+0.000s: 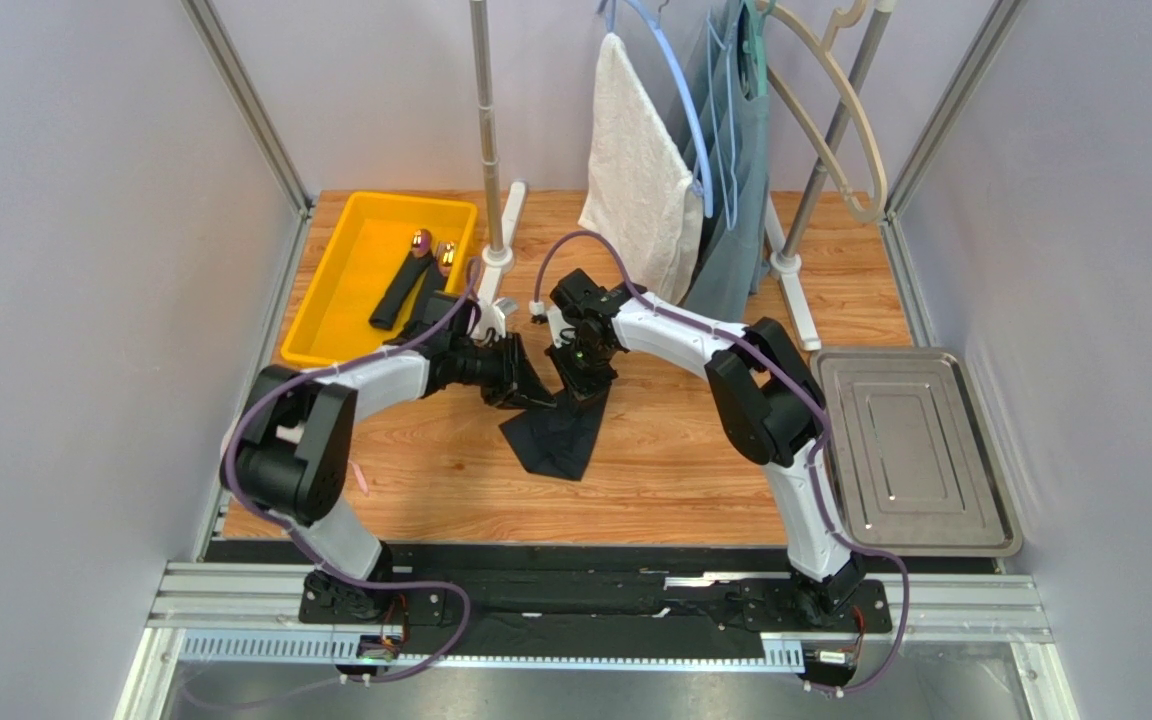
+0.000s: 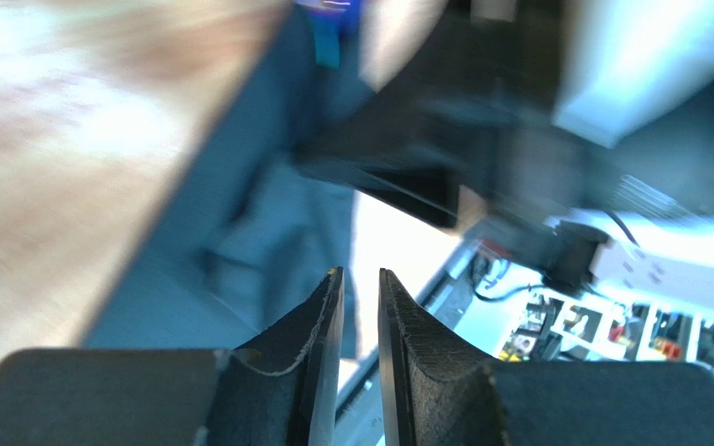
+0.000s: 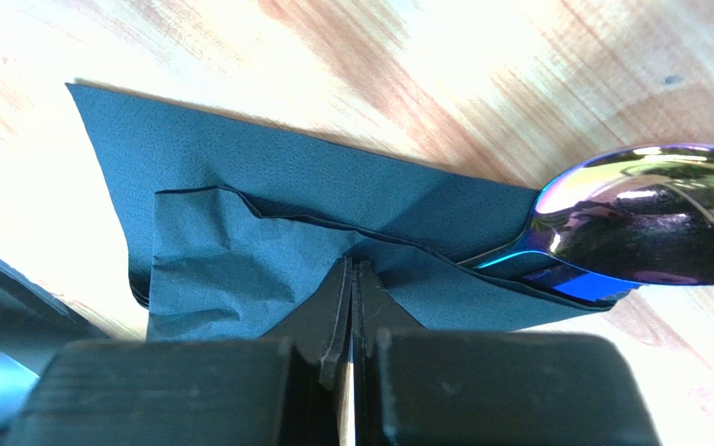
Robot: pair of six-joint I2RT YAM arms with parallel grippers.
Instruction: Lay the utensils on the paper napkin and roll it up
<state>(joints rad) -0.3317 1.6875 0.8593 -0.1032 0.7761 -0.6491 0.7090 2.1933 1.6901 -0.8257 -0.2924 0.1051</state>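
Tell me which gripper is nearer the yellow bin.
Left. The left gripper is off the near corner of the yellow bin; the right gripper is farther right, pinching the paper napkin.

The spoon (image 3: 645, 218) shows only its bowl, cut off by the right edge; its handle lies hidden under a fold of the paper napkin (image 3: 268, 214). The left wrist view is smeared with blur, nothing sharp beyond the left pincer (image 2: 360, 274). From above, the utensils (image 1: 420, 252) in the yellow bin (image 1: 330, 285) are too small to tell apart.
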